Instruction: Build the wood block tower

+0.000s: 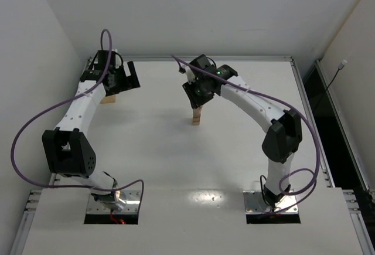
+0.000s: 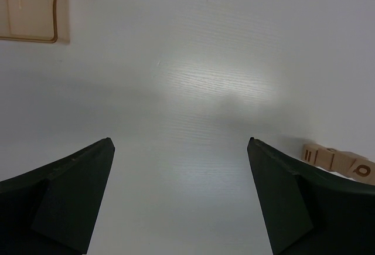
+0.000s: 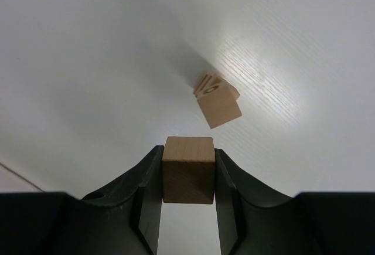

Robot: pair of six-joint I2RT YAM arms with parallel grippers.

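While right gripper (image 3: 187, 151) clenches wood block (image 3: 188, 176) by two flat opposite sides, above tower (image 3: 217, 99): cube looks light, rigid, smooth, slip-prone. Stack slightly twisted, likely topples at a nudge. Left gripper (image 2: 180, 142) spread wide, empty; tan tray just beside.

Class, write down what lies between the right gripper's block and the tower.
Nothing: in the right wrist view, only bare white table shows between the block clamped in the right gripper and the tower.

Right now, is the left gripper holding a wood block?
No, the left gripper stands wide open and grips nothing.
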